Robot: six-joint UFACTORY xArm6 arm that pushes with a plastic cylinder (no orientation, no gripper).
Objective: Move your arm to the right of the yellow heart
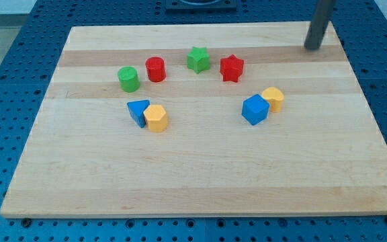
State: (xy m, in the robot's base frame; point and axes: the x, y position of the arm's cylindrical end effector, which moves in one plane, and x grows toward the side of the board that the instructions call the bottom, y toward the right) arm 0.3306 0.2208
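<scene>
The yellow heart [273,99] lies right of the board's centre, touching the blue cube [254,109] at its lower left. My tip [312,48] rests on the board near the top right corner. It is above and to the right of the yellow heart, well apart from it and touching no block. The dark rod rises out of the view's top edge.
A red star [232,68], green star [197,59], red cylinder [155,69] and green cylinder [128,78] form an arc across the upper middle. A blue triangle [138,111] touches a yellow hexagon [156,117] at the left centre. The wooden board [193,181] sits on a blue perforated table.
</scene>
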